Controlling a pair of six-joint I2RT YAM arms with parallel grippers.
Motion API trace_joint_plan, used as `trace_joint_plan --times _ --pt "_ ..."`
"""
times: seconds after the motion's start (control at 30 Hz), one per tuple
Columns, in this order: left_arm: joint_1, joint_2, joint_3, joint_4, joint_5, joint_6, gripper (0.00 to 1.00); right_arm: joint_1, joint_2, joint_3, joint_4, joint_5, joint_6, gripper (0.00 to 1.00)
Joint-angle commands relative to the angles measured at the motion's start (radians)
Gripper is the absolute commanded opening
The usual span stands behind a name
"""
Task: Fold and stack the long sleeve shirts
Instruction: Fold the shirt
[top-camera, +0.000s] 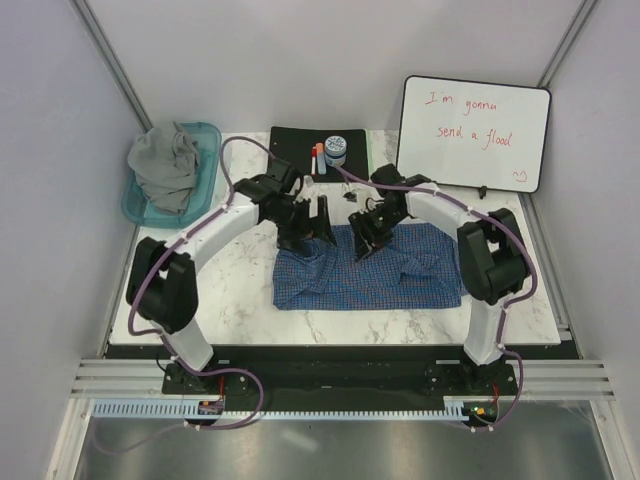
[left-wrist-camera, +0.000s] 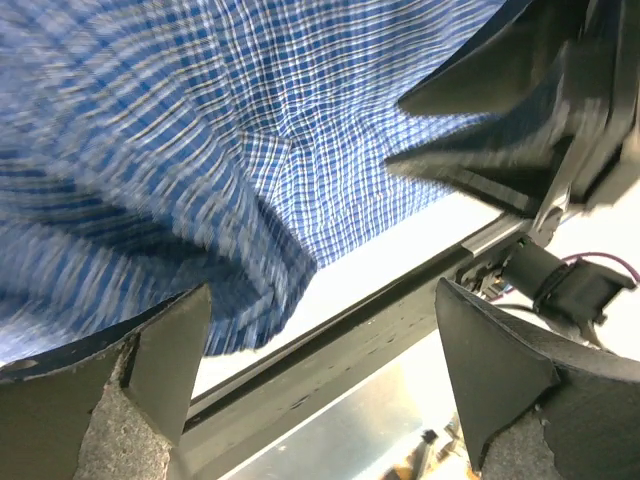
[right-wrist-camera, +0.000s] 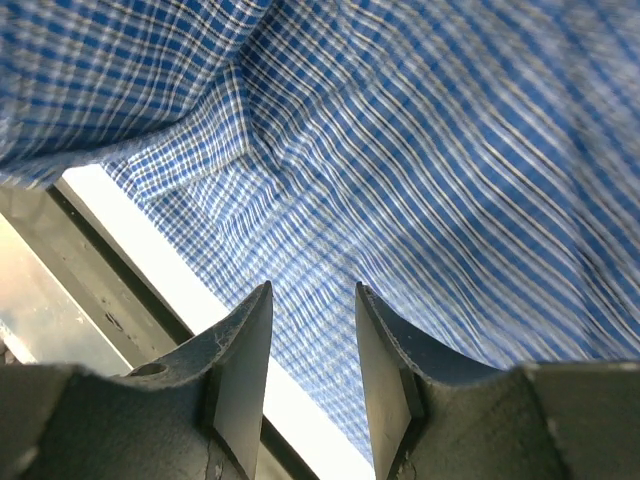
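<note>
Right now the left tool (left-wrist-camera: 320, 385) hangs with its fingers spread wide and nothing between them, just above the checked shirt (top-camera: 400, 275). The right tool (right-wrist-camera: 312, 375) is close beside it. Its fingers are parted by only a narrow gap, and they look empty too, as far as its wrist view shows. Both sit over the far edge of the shirt, near each other.

The checked shirt lies spread over the middle and right of the tabletop (top-camera: 240, 290), rumpled, with a bunched fold at its near left corner. The grey shirt (top-camera: 168, 165) is heaped in the tub (top-camera: 135, 205) at the far left, well apart.

Several things could go wrong from here:
- The wide-open left tool may catch more than one layer, or a sleeve tucked underneath, and drag the whole shirt instead of lifting an edge.
- The right tool's narrow gap may slide over the cloth and close on nothing.
- With the tools this close, a sideways move could knock them together.
- The creases already in the cloth would be pressed into any fold made over them.
- The shirt's near edge lies close to the front of the tabletop, so a pull that way might spill it over.

The tabletop is pale with a marble pattern. At its far side lies a black mat (top-camera: 290, 140) with a jar (top-camera: 336, 150) on it, and a whiteboard (top-camera: 475, 130) with red writing leans at the far right. Plain white walls (top-camera: 300, 60) close in the space.
</note>
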Motion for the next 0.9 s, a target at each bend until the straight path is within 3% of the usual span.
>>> trace_joint_plan --times 0.0,0.13,0.33,0.63,0.87 --pt "0.093 -0.102 0.015 -0.084 0.004 0.18 0.99 -0.052 -0.099 0.018 -0.051 0.026 -0.032 0.47" --pt "0.232 -0.116 0.035 -0.101 0.071 0.351 0.99 -0.065 -0.136 0.002 -0.071 0.113 -0.044 0.46" --pt "0.291 -0.068 0.16 -0.132 0.106 0.7 0.89 -0.065 -0.071 -0.049 -0.049 0.263 -0.04 0.44" --pt "0.482 -0.148 0.12 -0.12 0.192 0.7 0.88 0.101 0.14 0.085 -0.005 0.357 -0.075 0.43" --pt "0.688 -0.208 0.006 -0.118 0.269 0.728 0.86 0.348 0.328 0.405 -0.037 0.486 -0.359 0.44"
